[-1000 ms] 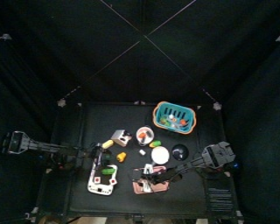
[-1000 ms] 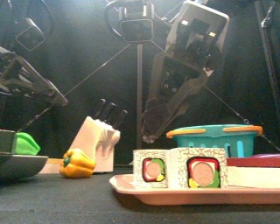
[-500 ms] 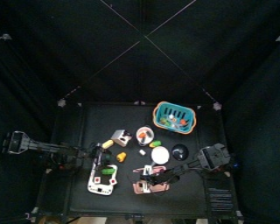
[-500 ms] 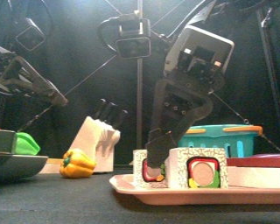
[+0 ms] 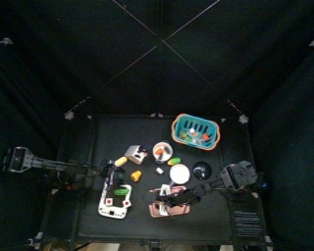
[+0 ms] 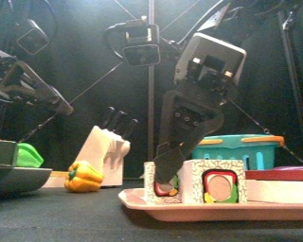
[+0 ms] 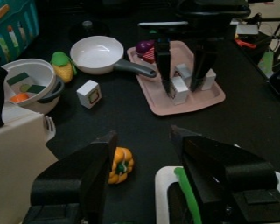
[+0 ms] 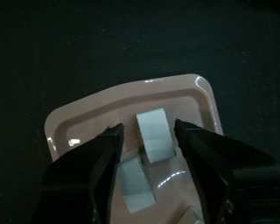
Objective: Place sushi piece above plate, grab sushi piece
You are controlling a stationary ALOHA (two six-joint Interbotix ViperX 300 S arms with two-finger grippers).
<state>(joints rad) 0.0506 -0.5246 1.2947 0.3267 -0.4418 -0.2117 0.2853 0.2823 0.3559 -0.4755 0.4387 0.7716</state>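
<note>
The right gripper [image 8: 150, 144] hangs over the pink tray [image 8: 95, 109] with its jaws spread wide, one on each side of a sushi piece [image 8: 154, 136] that stands between them; the right wrist view shows a gap on both sides of the piece, so nothing is gripped. A second sushi piece [image 8: 133, 182] lies closer to the wrist, low between the jaws and partly hidden by them. In the front view the same gripper [image 6: 173, 170] points down, its tips at the level of the sushi pieces [image 6: 218, 181] on the tray's near edge [image 6: 204, 206]. Behind the right gripper stands a teal basket [image 6: 237, 146]; off to its side, toward the other arm, stand a white knife block [image 6: 103, 151] and a yellow pepper [image 6: 83, 176]. The small white frying pan [image 7: 98, 54] lies to the left of the tray as the left wrist view shows it, just beside the tray's far corner, with a little white cube [image 7: 88, 92] near it. The left gripper [image 7: 143, 171] rests well apart from the tray, near the pepper [image 7: 122, 164], its jaws open and holding nothing.
</note>
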